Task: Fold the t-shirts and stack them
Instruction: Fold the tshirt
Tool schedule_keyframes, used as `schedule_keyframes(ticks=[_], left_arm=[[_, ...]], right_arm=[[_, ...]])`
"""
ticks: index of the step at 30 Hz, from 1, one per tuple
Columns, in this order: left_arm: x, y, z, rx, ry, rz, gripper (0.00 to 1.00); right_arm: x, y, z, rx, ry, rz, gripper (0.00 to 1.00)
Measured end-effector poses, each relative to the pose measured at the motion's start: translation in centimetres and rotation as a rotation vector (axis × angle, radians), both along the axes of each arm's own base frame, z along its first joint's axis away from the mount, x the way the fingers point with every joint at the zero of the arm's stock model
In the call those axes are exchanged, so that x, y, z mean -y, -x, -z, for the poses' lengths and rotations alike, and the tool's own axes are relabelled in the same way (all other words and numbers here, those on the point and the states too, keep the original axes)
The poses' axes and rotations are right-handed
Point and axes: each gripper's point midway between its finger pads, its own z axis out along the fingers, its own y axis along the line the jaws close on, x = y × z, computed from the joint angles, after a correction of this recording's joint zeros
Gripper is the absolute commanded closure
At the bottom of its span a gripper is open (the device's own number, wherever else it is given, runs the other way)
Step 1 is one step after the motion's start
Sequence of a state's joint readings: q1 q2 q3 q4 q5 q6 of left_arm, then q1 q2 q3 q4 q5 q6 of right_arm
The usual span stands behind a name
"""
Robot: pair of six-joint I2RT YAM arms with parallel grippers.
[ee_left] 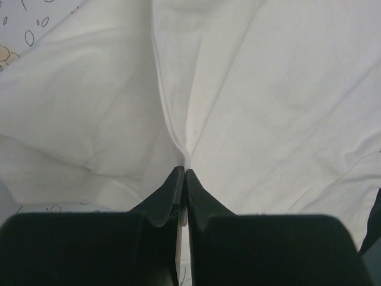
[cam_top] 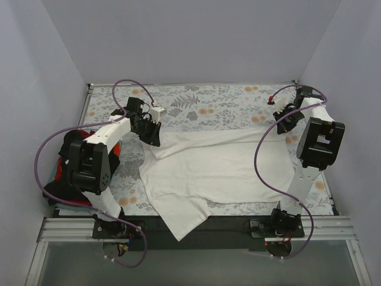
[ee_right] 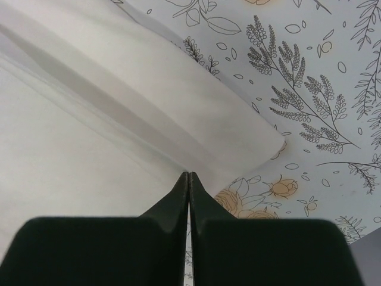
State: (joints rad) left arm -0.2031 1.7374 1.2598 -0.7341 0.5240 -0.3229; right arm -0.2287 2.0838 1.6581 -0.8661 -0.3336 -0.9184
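A large off-white t-shirt (cam_top: 214, 170) lies spread across the middle of the table, one part hanging over the near edge. My left gripper (cam_top: 152, 134) is at its far left corner. In the left wrist view the gripper (ee_left: 182, 171) is shut, with a pinched ridge of the shirt (ee_left: 268, 89) between its tips. My right gripper (cam_top: 284, 123) is at the far right corner. In the right wrist view it (ee_right: 189, 174) is shut on a folded edge of the shirt (ee_right: 89, 149).
A pile of black, red and teal shirts (cam_top: 62, 164) lies at the left edge, partly under my left arm. The floral table cloth (cam_top: 202, 101) covers the table and also shows in the right wrist view (ee_right: 309, 89). White walls enclose three sides.
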Motion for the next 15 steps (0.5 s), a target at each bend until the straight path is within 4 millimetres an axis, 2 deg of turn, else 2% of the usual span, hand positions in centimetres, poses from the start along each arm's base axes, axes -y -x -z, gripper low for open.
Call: schedule_keyframes(ticks=[6,10,13,14,15], left_arm=[[0.1,1.8,-0.7,0.007,0.02,0.068,1.0],[-0.1,4.3,-1.4,0.03,0.023,0.139,1.0],[0.0,6.3,-0.9,0.034,0.011,0.201,1.0],[0.0,6.9,-0.5,0.03,0.004,0.222,0.98],[0.1,7.6,0.0,0.023,-0.002,0.241,0.9]], right_arm=[[0.2,0.6,-0.2,0.002,0.019,-0.017,0.99],[0.1,2.2,-0.2,-0.006,0.036,-0.051,0.99],[0.1,3.7,0.1,-0.028,0.05,-0.078,0.99],[0.2,3.9,0.3,-0.032,0.053,-0.083,0.99],[0.3,4.1,0.4,-0.037,0.055,-0.085,0.94]])
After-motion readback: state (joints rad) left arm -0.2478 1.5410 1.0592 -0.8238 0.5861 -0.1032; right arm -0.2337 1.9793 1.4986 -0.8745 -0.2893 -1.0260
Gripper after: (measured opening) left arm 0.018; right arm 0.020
